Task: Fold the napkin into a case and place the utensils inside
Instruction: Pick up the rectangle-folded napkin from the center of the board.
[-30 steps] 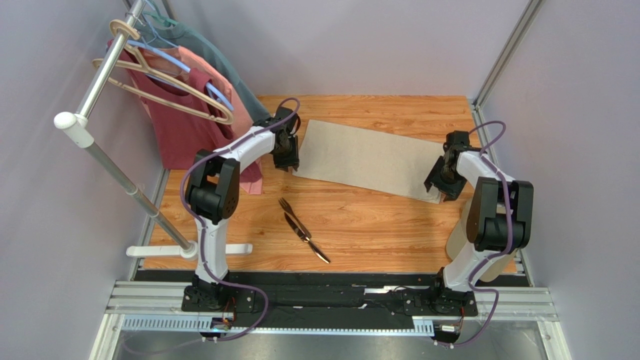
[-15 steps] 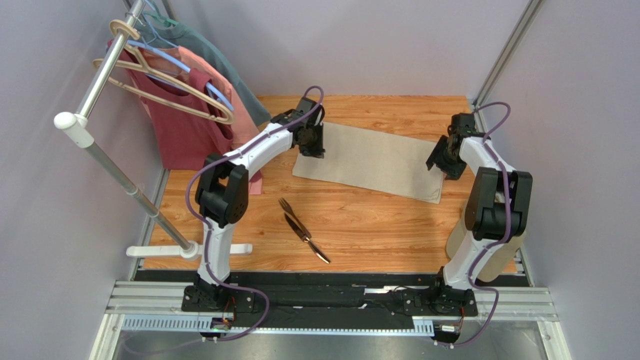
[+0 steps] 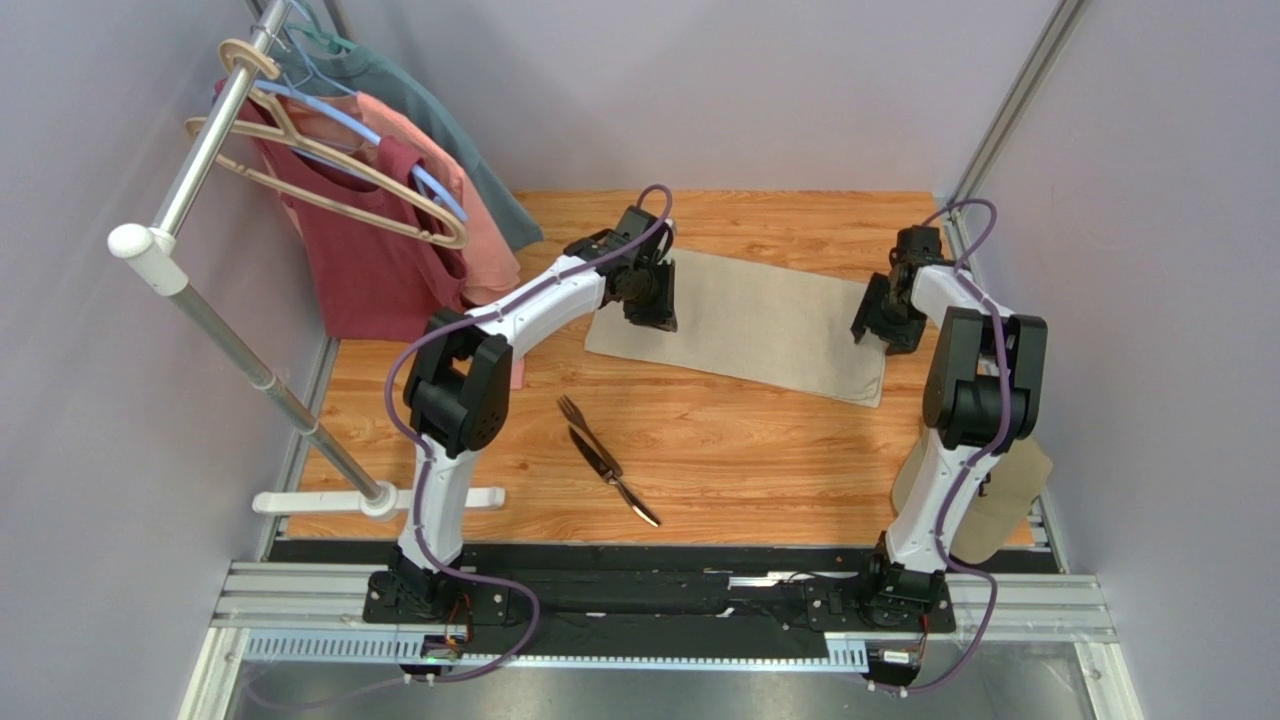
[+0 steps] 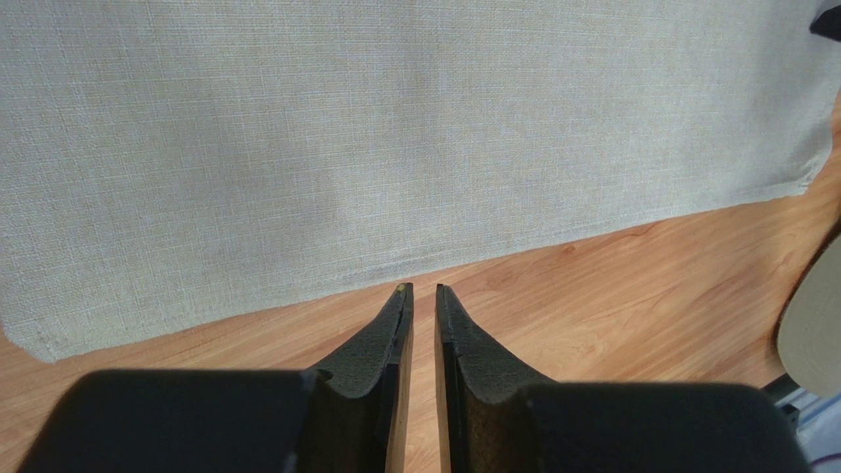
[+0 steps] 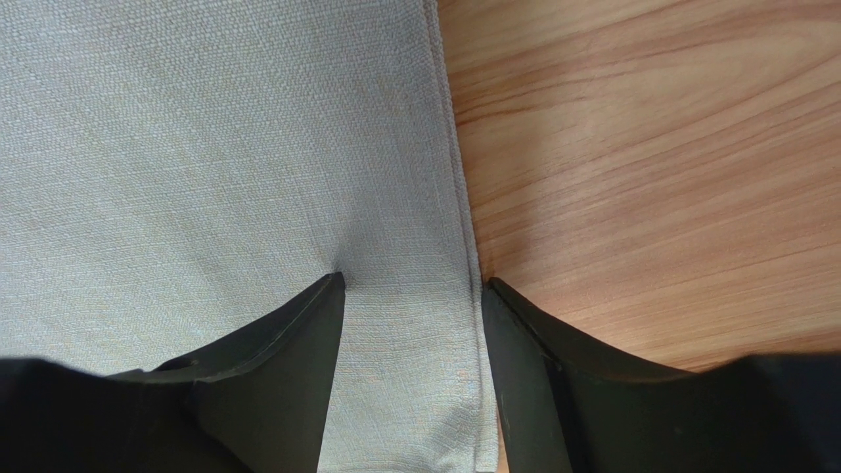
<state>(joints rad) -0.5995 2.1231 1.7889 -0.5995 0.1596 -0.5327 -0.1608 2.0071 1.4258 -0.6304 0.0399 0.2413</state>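
- Rack [image 3: 196, 165]: metal rail at the far left, its foot on the table, carrying hangers with red and pink shirts [image 3: 361, 263].
- Table [image 3: 751, 450]: wood-grain top.
- Left gripper [image 3: 649, 308]: over the left end of the napkin. In the wrist view [image 4: 420, 288] the fingers stand almost together, a thin slit between them, with only bare wood showing in the gap. The tips point at the napkin's hem; nothing is held.
- Fork [image 3: 571, 413]: lies flat on bare wood nearer the arm bases than the napkin, tines toward the napkin.
- Knife [image 3: 639, 507]: lies flat, angled like the fork and meeting it about mid-length. Both utensils are apart from the napkin and from both grippers.
- Napkin [image 3: 766, 323]: beige cloth, flat, a long rectangle across the far middle of the table; the surface is smooth [image 4: 395, 128].
- Right gripper [image 3: 879, 327]: at the napkin's right end. In the wrist view [image 5: 413, 281] the fingers are spread wide and straddle the right hem, one tip on the cloth [image 5: 197, 148], the other at the wood just beside it. Nothing is pinched.
- Cap [image 3: 999, 503]: tan, at the table's near right, partly hidden by the right arm.
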